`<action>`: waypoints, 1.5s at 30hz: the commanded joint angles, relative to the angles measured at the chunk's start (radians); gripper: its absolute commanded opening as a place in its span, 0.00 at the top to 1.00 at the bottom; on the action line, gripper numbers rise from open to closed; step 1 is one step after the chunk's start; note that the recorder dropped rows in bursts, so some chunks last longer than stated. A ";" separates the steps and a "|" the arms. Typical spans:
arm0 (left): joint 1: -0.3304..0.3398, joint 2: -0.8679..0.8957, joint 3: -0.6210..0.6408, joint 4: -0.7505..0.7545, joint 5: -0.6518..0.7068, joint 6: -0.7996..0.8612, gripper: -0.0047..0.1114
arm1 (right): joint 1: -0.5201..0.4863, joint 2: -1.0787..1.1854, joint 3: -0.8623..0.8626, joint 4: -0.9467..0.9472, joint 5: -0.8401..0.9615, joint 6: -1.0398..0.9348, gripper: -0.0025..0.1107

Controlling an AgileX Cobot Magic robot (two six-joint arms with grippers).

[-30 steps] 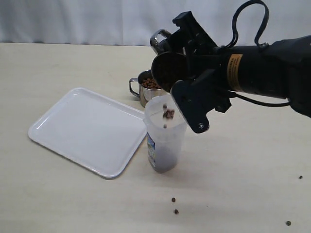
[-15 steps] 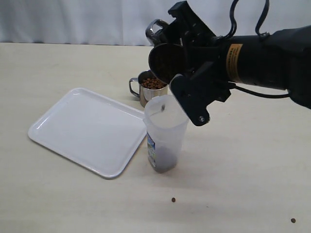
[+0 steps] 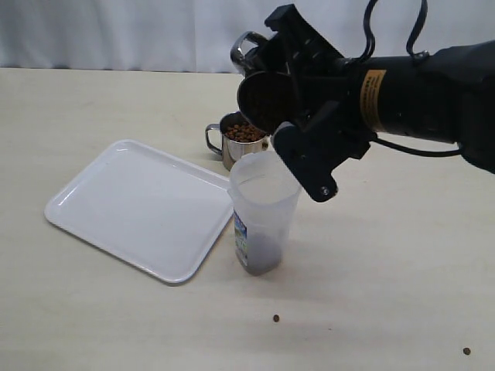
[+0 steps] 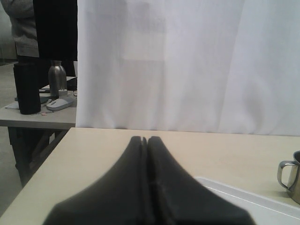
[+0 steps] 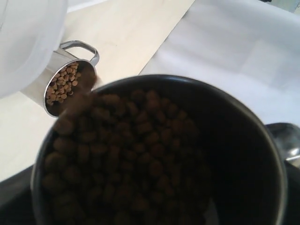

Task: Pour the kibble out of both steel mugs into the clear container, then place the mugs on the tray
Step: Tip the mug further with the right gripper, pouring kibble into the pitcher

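Kibble (image 3: 263, 251) lies as a dark layer in the bottom of the clear tub (image 3: 264, 202), which stands upright on the table (image 3: 100, 309) just beside the near right corner of the white tray (image 3: 139, 202). Above the tub, the right gripper (image 3: 302, 104) is clamped on a tilted mug (image 3: 267, 99). The mug's mouth faces down toward the tub's rim, and its loop handle points up and away. Its inside looks dark from this side. A standing mug (image 3: 238, 141) sits on the table behind the tub, partly filled with brown pellets. It is close to the tray's far edge but off it. Two loose pellets (image 3: 276, 318) lie on the table in front of the tub, well apart from each other.

From the left wrist, the left gripper (image 4: 144, 139) has its two dark fingers pressed together with nothing between them. It sits above the table edge. The tray's rim (image 4: 243, 197) and the handle side of the standing mug (image 4: 291, 176) show at the lower right, with a white curtain (image 4: 187, 65) behind.

From the right wrist, the tilted mug (image 5: 262, 154) fills the picture, and pellets are heaped toward its lower lip. Beyond it sit the standing mug (image 5: 52, 65) and the blurred white rim of the tub (image 5: 23, 42). The gripper's own fingers cannot be made out here.
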 commanded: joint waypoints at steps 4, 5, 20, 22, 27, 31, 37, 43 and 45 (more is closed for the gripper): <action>-0.001 0.000 0.003 -0.004 -0.010 0.001 0.96 | 0.003 -0.008 -0.010 -0.004 0.010 -0.059 0.94; -0.001 0.000 0.003 -0.004 -0.010 0.001 0.96 | 0.003 -0.008 -0.010 -0.004 0.010 -0.059 0.94; -0.001 0.000 0.003 -0.004 -0.010 0.001 0.96 | 0.003 -0.008 -0.010 -0.004 0.004 -0.133 0.94; -0.001 0.000 0.003 -0.004 -0.010 0.001 0.96 | 0.003 -0.008 -0.010 -0.004 0.004 -0.139 0.94; -0.001 0.000 0.003 -0.004 -0.010 0.001 0.96 | 0.003 -0.008 -0.010 -0.004 0.004 -0.139 0.94; -0.001 0.000 0.003 -0.004 -0.010 0.001 0.96 | 0.003 -0.008 -0.010 -0.004 0.004 -0.157 0.94; -0.001 0.000 0.003 -0.004 -0.010 0.001 0.96 | 0.003 -0.008 -0.010 -0.004 -0.003 -0.192 0.94; -0.001 0.000 0.003 -0.002 -0.010 0.001 0.96 | 0.003 -0.008 -0.010 -0.004 -0.005 -0.241 0.94; -0.001 0.000 0.003 -0.002 -0.010 0.001 0.96 | 0.003 -0.008 -0.010 -0.004 -0.005 -0.241 0.94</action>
